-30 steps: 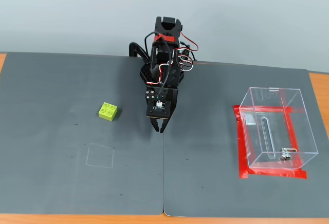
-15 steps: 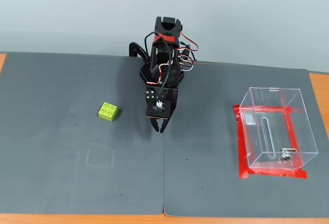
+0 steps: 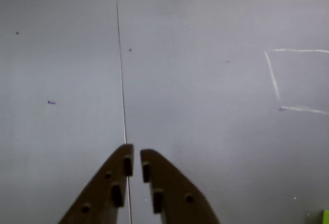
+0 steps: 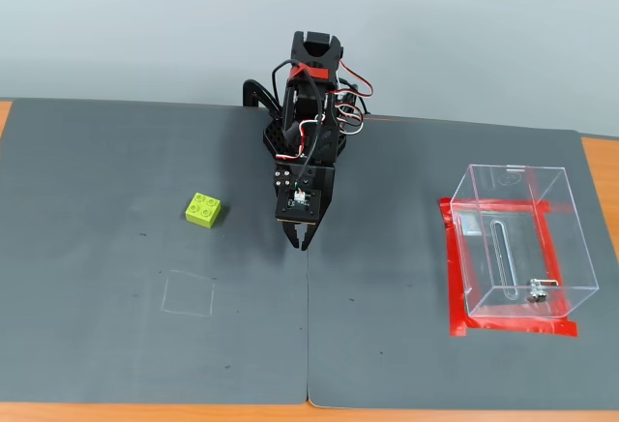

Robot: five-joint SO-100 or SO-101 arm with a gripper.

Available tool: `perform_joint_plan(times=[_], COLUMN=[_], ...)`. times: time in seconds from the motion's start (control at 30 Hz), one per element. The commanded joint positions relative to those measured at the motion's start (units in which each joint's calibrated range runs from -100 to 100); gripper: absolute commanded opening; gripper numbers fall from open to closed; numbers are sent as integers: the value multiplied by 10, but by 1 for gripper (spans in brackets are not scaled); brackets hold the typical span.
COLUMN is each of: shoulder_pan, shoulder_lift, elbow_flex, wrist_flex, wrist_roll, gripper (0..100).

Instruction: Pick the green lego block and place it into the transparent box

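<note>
Hand clenched, empty, hanging mid-table over the mat seam | green lego block untouched toward left edge | transparent box taped near right edge, awaiting delivery.

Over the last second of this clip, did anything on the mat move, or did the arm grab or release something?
Nothing visibly changed. The pincer hangs over the mat's seam with its jaws nearly together and empty, the green block sits to its left in the fixed view, and the clear box stands on its red tape at the right, empty.
</note>
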Motion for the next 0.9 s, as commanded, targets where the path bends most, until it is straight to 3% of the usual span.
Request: perform_joint_plan(times=[0.0, 0.27, 0.87], shoulder_pan=[3, -4, 0], shoulder_lift=[-3, 36, 362], elbow_flex=[4, -32, -318], wrist_flex=[-5, 25, 76], wrist_roll=[-2, -2, -3], gripper=[2, 2, 2])
